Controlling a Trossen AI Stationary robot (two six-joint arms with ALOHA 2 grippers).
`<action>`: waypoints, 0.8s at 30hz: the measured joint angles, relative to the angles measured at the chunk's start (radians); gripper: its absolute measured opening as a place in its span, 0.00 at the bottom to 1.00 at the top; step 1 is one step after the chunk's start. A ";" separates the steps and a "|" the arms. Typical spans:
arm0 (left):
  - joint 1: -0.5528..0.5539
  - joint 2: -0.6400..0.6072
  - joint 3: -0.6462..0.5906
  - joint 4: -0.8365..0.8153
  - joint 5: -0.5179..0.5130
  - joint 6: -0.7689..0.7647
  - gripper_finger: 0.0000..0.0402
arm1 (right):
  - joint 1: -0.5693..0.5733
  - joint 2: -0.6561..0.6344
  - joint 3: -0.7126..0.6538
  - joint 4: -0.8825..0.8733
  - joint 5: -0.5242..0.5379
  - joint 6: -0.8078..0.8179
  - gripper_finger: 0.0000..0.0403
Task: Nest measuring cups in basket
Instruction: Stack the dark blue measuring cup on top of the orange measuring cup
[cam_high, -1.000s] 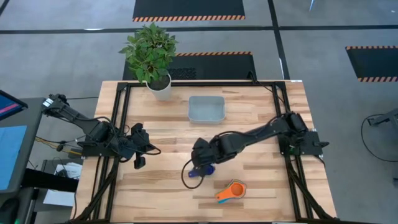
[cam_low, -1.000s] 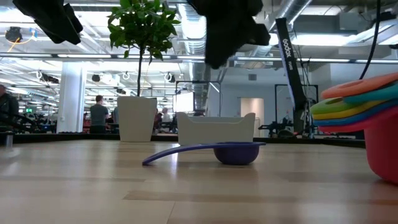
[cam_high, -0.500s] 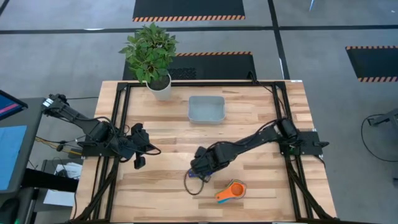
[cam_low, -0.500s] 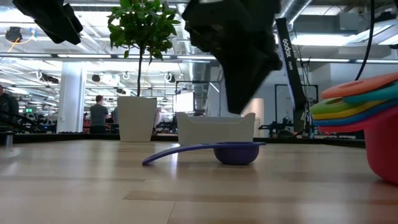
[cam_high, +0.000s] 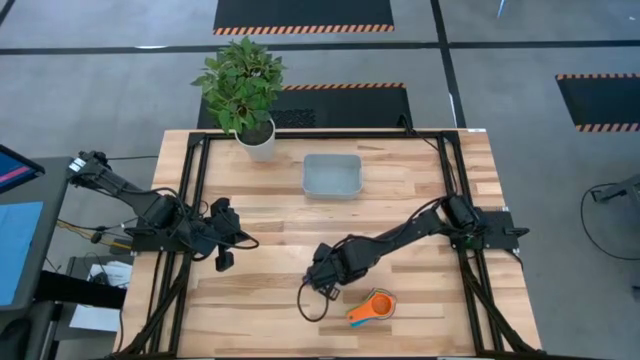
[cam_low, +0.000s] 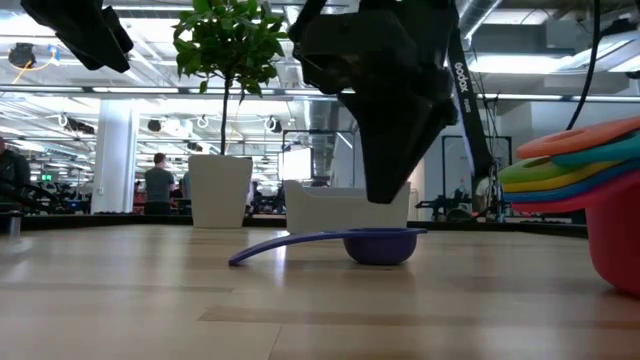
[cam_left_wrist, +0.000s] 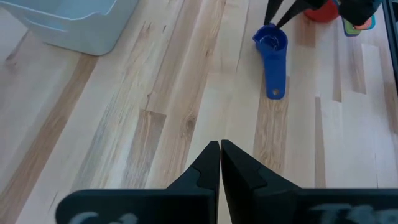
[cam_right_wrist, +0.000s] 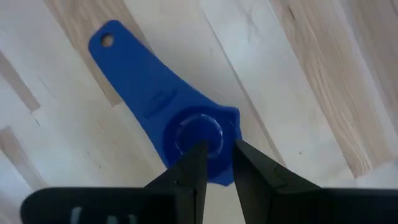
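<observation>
Resting on the wooden table (cam_high: 400, 180), the grey-blue basket (cam_high: 332, 175) sits well beyond both grippers. Right gripper (cam_right_wrist: 214, 163) hangs directly over the dark blue measuring cup (cam_right_wrist: 180, 127), its fingers (cam_right_wrist: 189, 171) slightly parted astride the bowl without gripping it. Stacked measuring cups (cam_high: 373, 306) lie just beside it. Left gripper (cam_left_wrist: 220, 163) waits pinched together, empty, well apart.

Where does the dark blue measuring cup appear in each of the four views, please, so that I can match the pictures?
High view: dark blue measuring cup hidden beneath the right gripper.
Low view: dark blue measuring cup at centre, on the table, handle pointing left.
Left wrist view: upper right.
Right wrist view: centre, between the parted fingers.
Shared landmark: the basket, also behind the cup in the low view.
</observation>
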 joint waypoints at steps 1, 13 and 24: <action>0.000 0.000 0.000 0.000 0.000 0.000 0.00 | 0.000 0.000 0.000 -0.011 0.001 0.006 0.24; 0.000 0.000 0.000 0.000 0.000 0.020 0.00 | 0.008 0.000 0.000 -0.043 0.037 0.069 0.24; 0.000 0.000 0.000 0.000 -0.002 0.016 0.00 | 0.007 0.038 -0.004 -0.035 0.033 0.144 0.24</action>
